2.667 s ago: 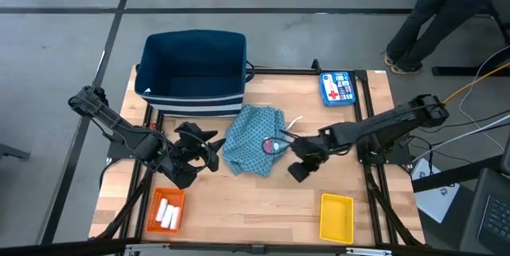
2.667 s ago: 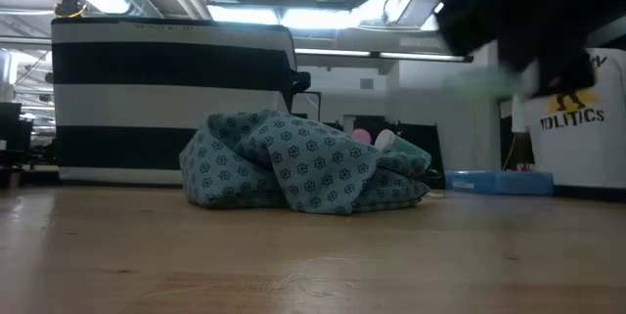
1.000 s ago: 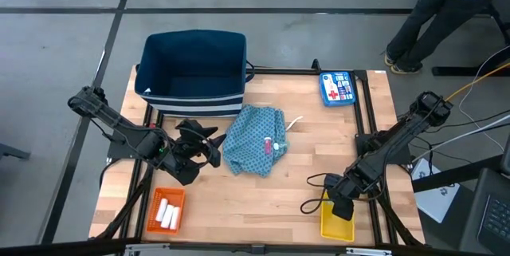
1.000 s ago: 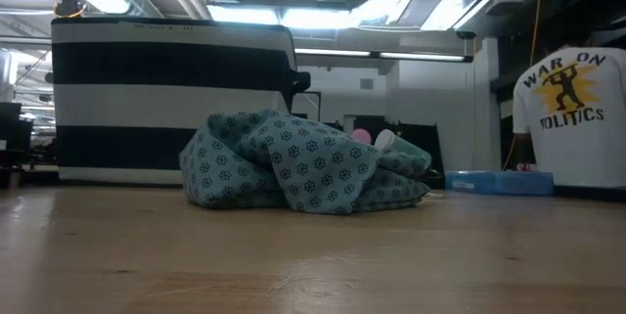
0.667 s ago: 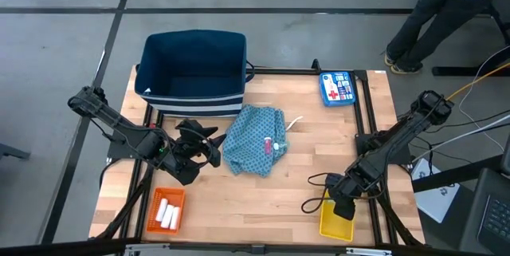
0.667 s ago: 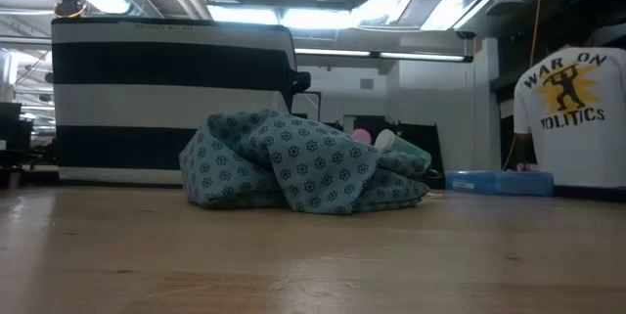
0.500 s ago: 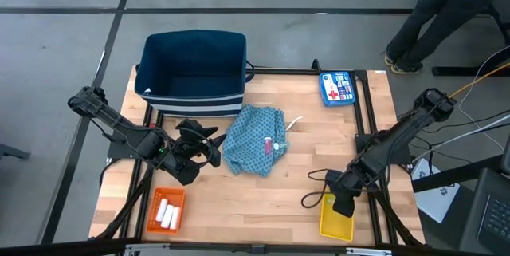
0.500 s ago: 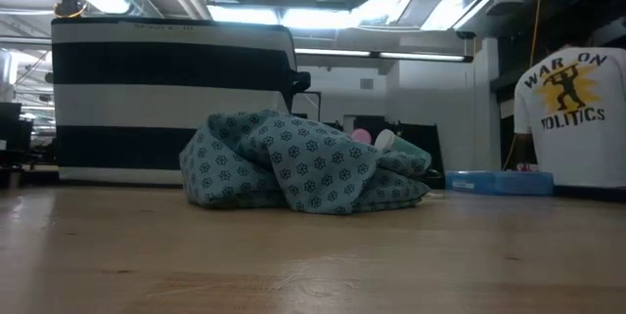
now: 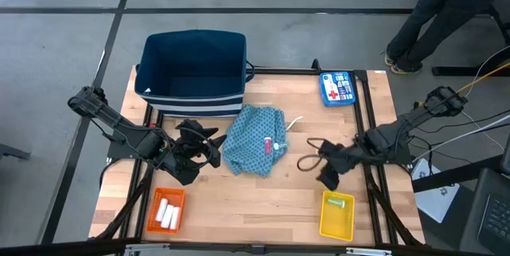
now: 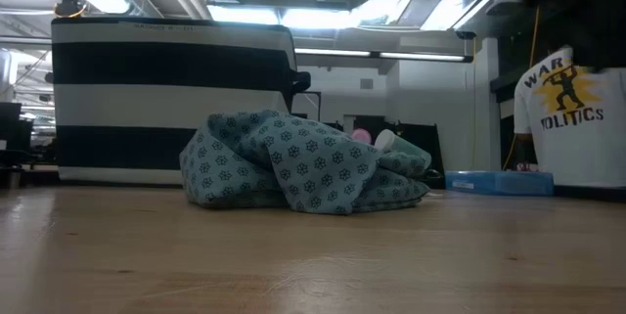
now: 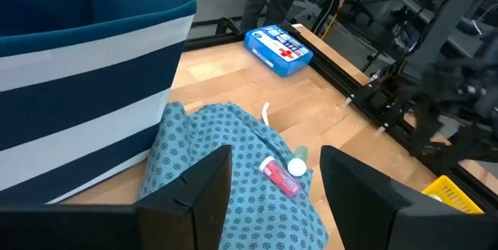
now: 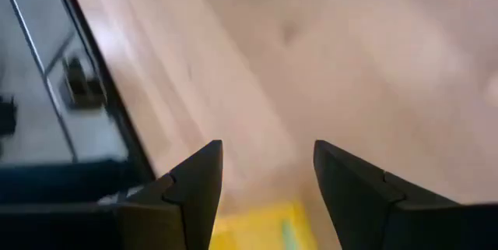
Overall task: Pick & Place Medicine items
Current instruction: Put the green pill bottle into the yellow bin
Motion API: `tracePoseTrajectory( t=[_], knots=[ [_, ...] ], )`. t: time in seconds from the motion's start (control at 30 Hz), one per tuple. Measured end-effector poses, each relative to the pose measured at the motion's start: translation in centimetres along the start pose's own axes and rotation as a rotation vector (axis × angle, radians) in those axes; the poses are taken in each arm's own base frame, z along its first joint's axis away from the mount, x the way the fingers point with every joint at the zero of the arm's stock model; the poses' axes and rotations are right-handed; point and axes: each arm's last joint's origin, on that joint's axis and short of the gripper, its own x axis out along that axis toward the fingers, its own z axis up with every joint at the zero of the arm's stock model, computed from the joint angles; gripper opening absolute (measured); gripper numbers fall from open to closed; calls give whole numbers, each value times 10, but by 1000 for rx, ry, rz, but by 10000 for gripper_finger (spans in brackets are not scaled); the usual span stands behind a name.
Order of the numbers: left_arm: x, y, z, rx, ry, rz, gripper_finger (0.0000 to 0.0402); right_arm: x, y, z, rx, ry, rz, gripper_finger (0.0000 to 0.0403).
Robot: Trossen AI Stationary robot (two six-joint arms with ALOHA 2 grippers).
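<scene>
Reading "POLITICS" in part on a person's white shirt [image 10: 572, 118]; red cross on blue box [image 9: 338, 88]. Pink-red piece [image 9: 266, 145] and white-capped pale green tube [image 9: 278, 144] lie on teal cloth [image 9: 251, 140]; pale green piece [image 9: 338, 202] beyond it in yellow tray [image 9: 335, 225]; white tubes [image 9: 166, 213] in orange tray [image 9: 154, 210]. Right gripper [image 9: 328, 178] and left gripper [image 9: 205, 155] flank the cloth, both spread, empty.

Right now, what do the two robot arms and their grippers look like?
Both arms are dark, nearly black, built of slim jointed segments. Each ends in a gripper with two dark, flat, angular fingers: the left gripper and the right gripper. A dark cable loops out beside the right gripper. No markings show.
</scene>
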Motion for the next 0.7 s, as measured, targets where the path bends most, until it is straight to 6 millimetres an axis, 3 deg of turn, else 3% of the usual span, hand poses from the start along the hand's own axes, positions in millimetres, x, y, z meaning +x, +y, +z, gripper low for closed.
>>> tracePoseTrajectory(
  t=[0.1,0.3,0.47,0.7],
  knots=[
    [0,0,0,0,0,0,194,1,-1,17,-78,-106,8,202],
    [0,0,0,0,0,0,194,6,-3,49,-400,-282,-22,201],
    [0,0,0,0,-1,0,194,16,-17,69,-513,-262,-106,202],
    [2,1,1,-2,-5,8,194,33,-30,87,-627,-173,-89,214]
  ],
)
